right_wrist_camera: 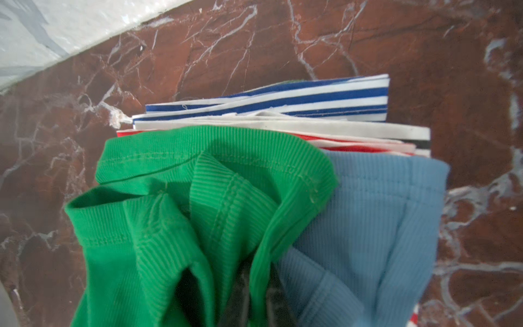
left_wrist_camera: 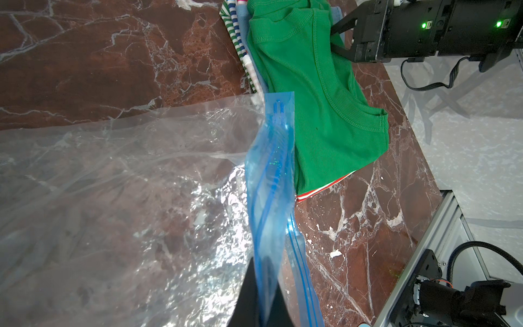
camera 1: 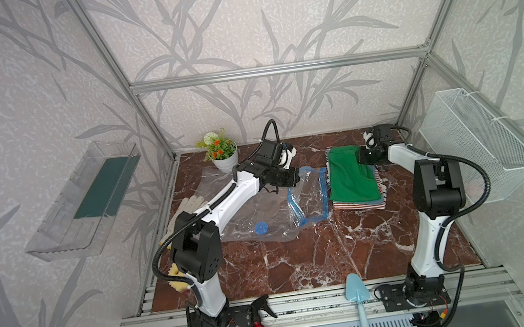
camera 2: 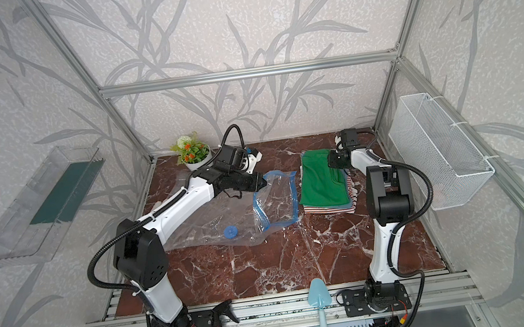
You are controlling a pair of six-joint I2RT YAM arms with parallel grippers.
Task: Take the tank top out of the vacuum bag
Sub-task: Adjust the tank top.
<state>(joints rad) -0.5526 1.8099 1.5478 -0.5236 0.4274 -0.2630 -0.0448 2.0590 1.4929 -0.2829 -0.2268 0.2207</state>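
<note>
Left wrist view shows it best: the left gripper (left_wrist_camera: 263,286) is pinched tight on the blue zip strip (left_wrist_camera: 271,170) of the bag (left_wrist_camera: 113,184), and the strip stands up on edge between the dark fingers. There are small raised marks near the strip's far end, too blurred to read. The bag is thin, clear, crinkly film that throws back the light in bright creases. It lies spread flat on the red-brown marble-look table (camera 1: 301,262), left of the clothes. In a top view its round blue valve (camera 1: 261,228) sits on the flat part toward the front edge.

The tank top (left_wrist_camera: 325,113) is outside the bag. It is bright green, finely ribbed, with stitched hems and a scooped neckline, and it lies on top of a folded stack just beside the zip strip. Under it I can see a pale blue ribbed piece (right_wrist_camera: 382,212) and flat blue-and-white striped cloth (right_wrist_camera: 283,99), with red-and-white stripes showing between.

The right gripper (right_wrist_camera: 254,300) is closed on the tank top at its far edge, and a fold of green fabric is bunched up between the two fingers.
</note>
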